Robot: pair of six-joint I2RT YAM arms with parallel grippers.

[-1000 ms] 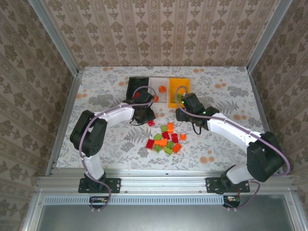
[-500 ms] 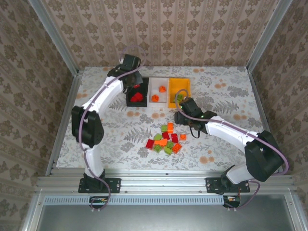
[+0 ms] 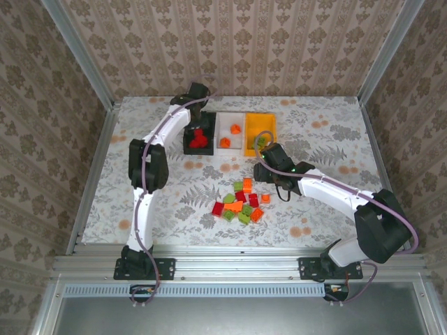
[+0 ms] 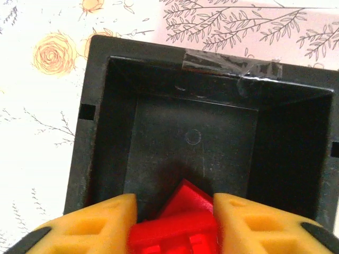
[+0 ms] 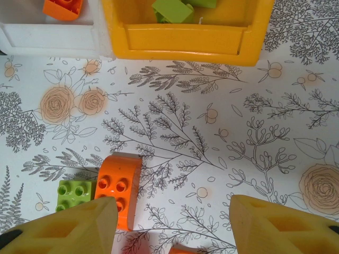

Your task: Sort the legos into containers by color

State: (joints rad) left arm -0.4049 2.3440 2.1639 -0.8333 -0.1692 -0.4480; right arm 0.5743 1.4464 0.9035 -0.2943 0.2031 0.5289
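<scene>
1 red brick (image 4: 183, 219) carried from the pile (image 3: 241, 202) to the far-left black bin (image 4: 106, 132).
There the left gripper (image 4: 175, 207) brackets it, pinched or freed I cannot tell; only the drop remains. The right gripper (image 5: 172, 209) hangs spread over a near orange brick (image 5: 117, 190).

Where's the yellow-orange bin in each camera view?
Top external: yellow-orange bin is at the right end of the three-bin row on the far side of the table.
Right wrist: it runs along the top edge, with green bricks inside.
Shared landmark: white bin against its left side, top left in the right wrist view.
</scene>
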